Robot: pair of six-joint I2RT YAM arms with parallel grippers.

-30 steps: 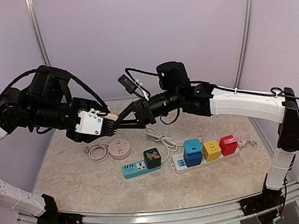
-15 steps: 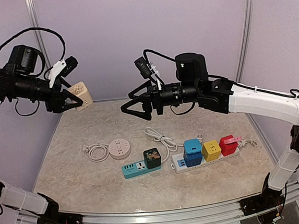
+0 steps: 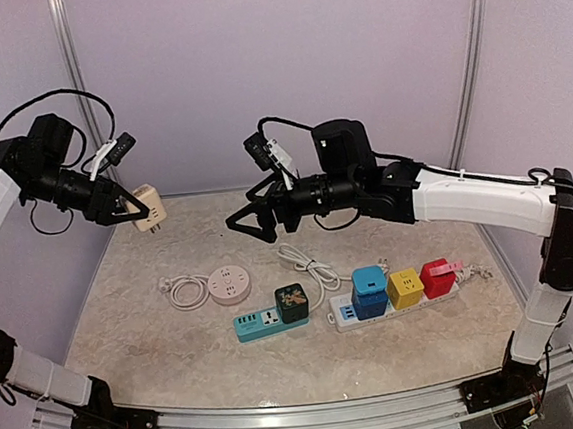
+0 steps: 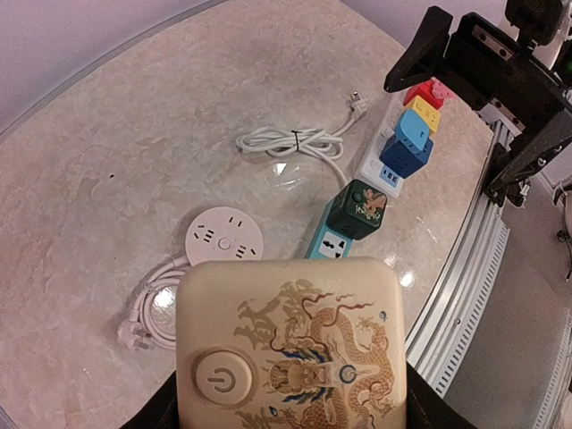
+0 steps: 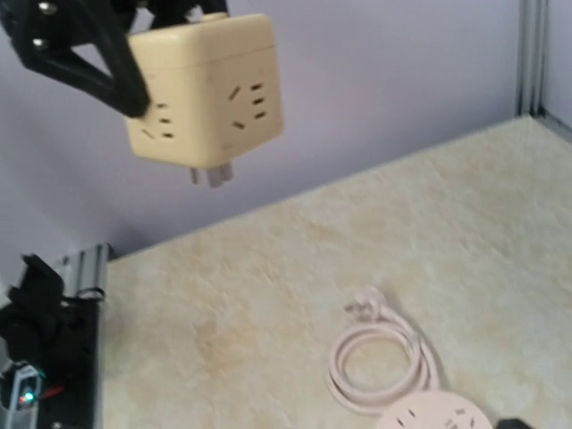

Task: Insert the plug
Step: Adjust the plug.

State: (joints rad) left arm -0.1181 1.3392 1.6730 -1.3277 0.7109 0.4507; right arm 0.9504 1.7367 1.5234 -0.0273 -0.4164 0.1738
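Holding: cream cube adapter (image 3: 148, 207), clamped in our left gripper (image 3: 131, 210), aloft far left. Our right gripper (image 3: 250, 221) now gapes empty, having let go: handover done, insertion remains.

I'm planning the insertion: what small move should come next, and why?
Probably bring the left gripper with the cream cube plug to the right gripper, to hand it back: the cube hangs high with prongs down, and the right gripper is open and empty.
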